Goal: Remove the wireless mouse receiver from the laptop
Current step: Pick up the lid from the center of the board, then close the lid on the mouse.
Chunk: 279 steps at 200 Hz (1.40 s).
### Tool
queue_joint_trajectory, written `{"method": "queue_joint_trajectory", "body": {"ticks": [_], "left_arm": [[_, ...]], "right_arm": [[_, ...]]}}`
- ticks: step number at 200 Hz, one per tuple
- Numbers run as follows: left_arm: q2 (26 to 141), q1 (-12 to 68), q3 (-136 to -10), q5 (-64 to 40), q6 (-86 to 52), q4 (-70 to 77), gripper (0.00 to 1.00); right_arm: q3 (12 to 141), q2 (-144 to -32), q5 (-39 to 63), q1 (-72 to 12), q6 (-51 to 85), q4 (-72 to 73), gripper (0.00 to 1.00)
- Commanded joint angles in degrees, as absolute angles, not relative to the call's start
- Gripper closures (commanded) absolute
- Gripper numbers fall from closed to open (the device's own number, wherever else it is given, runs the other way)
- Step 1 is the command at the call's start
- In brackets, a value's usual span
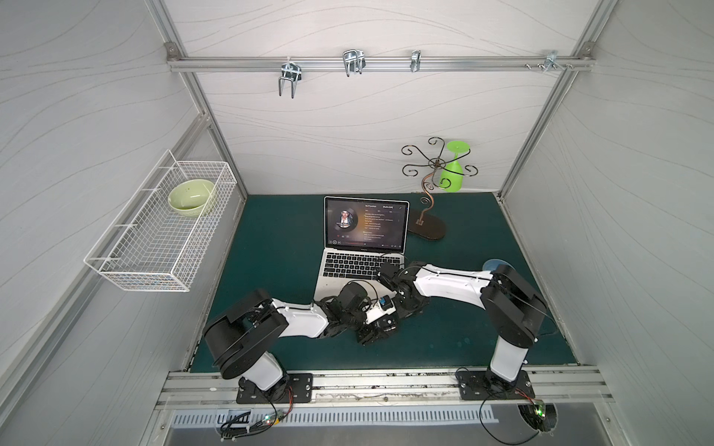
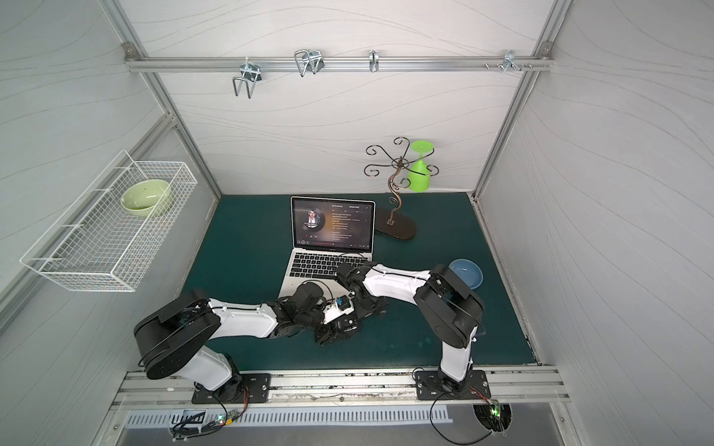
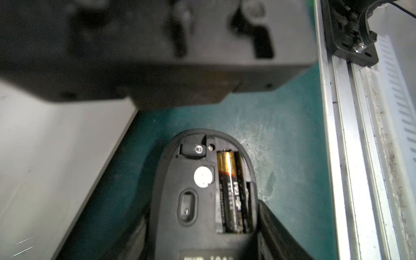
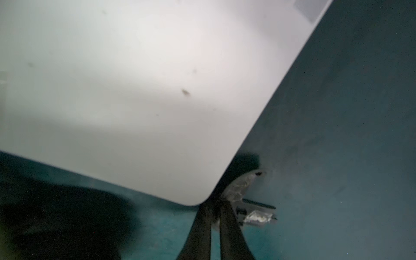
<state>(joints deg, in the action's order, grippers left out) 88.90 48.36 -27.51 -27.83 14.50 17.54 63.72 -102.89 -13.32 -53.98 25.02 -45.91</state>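
**Bright Overhead, Murky at the Wrists**

Both top views were evenly, brightly lit, their walls (image 1: 347,135) bowed by the wide lens. The right wrist view showed the laptop (image 4: 135,90) as a pale, glaring blur. The left wrist view rendered the mouse (image 3: 202,207) sharp, its battery (image 3: 229,193) glinting, beneath a blurred black mass (image 3: 135,56).

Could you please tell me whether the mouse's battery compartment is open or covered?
Open. In the left wrist view the mouse shows its underside, battery exposed, no cover over it.
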Motion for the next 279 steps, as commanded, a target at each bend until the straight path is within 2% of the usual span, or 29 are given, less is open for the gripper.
{"method": "queue_joint_trajectory", "body": {"ticks": [1, 13, 52, 71, 105, 149, 224, 279], "left_arm": [[88.68, 48.25, -27.25, -28.92, 13.89, 15.68, 1.0], [88.44, 48.26, -27.03, -28.55, 13.81, 15.9, 1.0], [85.78, 48.17, -25.0, -27.04, 13.18, 18.57, 1.0], [84.02, 47.87, -23.51, -26.97, 12.39, 21.25, 1.0], [80.95, 46.42, -20.02, -28.29, 10.39, 28.41, 1.0], [78.24, 46.0, -17.13, -28.59, 11.26, 32.92, 1.0], [75.3, 45.92, -12.05, -25.33, 12.5, 40.3, 1.0], [80.77, 45.97, -13.48, -27.48, 13.88, 40.93, 1.0]], "right_arm": [[61.46, -101.61, -14.74, -52.83, 24.76, -46.67, 0.97], [61.12, -99.64, -13.55, -52.4, 24.27, -46.28, 1.0], [59.91, -89.29, -4.71, -48.82, 22.08, -45.49, 1.0], [57.92, -81.4, 5.6, -44.38, 20.87, -42.45, 1.0], [48.51, -67.89, 30.87, -33.86, 23.8, -29.19, 1.0], [38.68, -63.77, 54.16, -30.48, 32.14, -7.46, 1.0], [23.04, -64.22, 58.76, -30.43, 47.14, 23.59, 1.0], [20.85, -68.22, 61.2, -31.33, 47.28, 25.35, 1.0]]}}
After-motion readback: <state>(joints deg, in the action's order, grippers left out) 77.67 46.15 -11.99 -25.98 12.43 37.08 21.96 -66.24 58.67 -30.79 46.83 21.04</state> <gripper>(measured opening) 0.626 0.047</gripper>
